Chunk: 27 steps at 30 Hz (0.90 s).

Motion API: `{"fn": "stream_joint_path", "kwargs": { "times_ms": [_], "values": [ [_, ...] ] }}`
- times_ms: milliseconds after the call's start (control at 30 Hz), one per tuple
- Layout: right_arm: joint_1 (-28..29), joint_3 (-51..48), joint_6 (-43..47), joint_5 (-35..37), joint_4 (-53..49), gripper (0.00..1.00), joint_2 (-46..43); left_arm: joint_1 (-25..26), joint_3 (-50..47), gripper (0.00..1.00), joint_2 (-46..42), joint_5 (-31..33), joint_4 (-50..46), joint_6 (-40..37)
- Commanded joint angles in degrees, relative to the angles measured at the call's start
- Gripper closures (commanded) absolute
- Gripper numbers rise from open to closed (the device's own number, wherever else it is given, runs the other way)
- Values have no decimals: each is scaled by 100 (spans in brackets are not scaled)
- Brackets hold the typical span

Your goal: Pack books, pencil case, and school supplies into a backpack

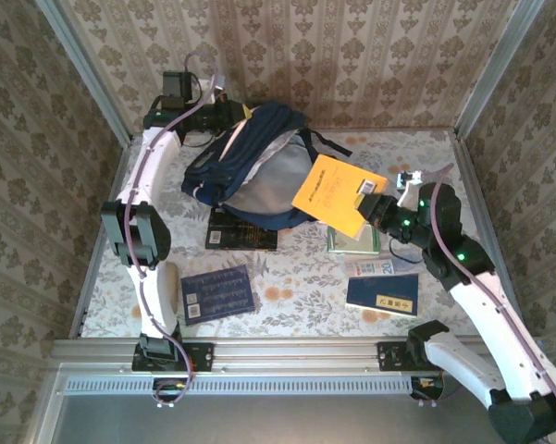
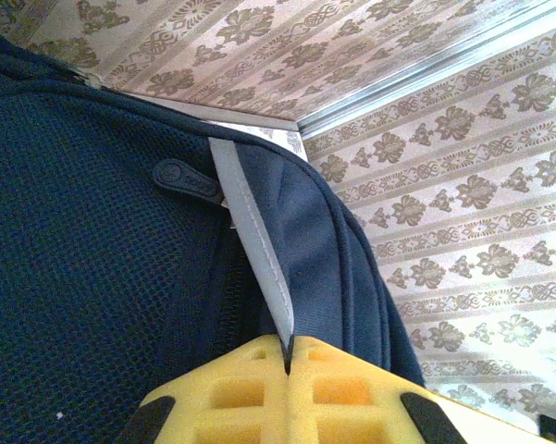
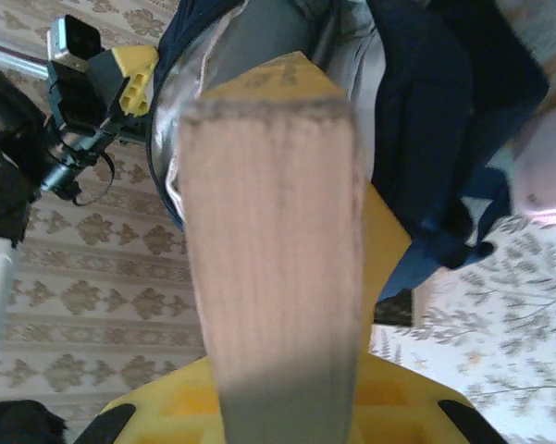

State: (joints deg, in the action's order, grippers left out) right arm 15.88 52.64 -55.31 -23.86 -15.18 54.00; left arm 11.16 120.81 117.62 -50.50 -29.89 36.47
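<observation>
2 tight grips: left end effector (image 2: 287,356) on backpack (image 2: 92,277) trim (image 2: 254,240), right end effector (image 3: 287,398) on orange book (image 1: 338,192) (page edges (image 3: 273,231): wrist view)

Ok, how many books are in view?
4. Orange-yellow book in the right gripper at the backpack mouth; black book partly under the backpack; blue text-covered book front left; navy yellow-labelled book front right. Others could be hidden inside.

Print stands on the orange-yellow book (image 1: 338,192), the dark blue book (image 1: 217,293) and the label (image 1: 389,301) of the navy book (image 1: 361,294), all too small to read.
</observation>
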Motion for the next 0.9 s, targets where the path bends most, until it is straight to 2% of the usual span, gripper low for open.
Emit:
{"fn": "stream_joint_path", "kwargs": {
  "times_ms": [0, 167, 267, 333, 433, 633, 867],
  "values": [
    [-16, 529, -723, -526, 1168, 100, 415, -35, 96, 100, -587, -329, 947, 319],
    [45, 1110, -849, -544, 1382, 100, 1529, -19, -255, 100, -775, -346, 1341, 536],
    [147, 1491, -810, -646, 1516, 100, 2110, -56, -227, 100, -786, -299, 1195, 405],
    [197, 1863, -621, -635, 1258, 100, 2245, -94, -207, 100, -811, -156, 930, 207],
    [304, 2463, -159, -308, 323, 100, 2207, -178, -297, 100, -858, -105, 861, 113],
    [412, 3017, -298, -558, 85, 100, 2431, -257, -497, 100, -899, -302, 1145, 263],
    [561, 3029, -759, -527, 586, 100, 3282, -278, -491, 100, -977, -481, 1413, 527]
  ]
}}
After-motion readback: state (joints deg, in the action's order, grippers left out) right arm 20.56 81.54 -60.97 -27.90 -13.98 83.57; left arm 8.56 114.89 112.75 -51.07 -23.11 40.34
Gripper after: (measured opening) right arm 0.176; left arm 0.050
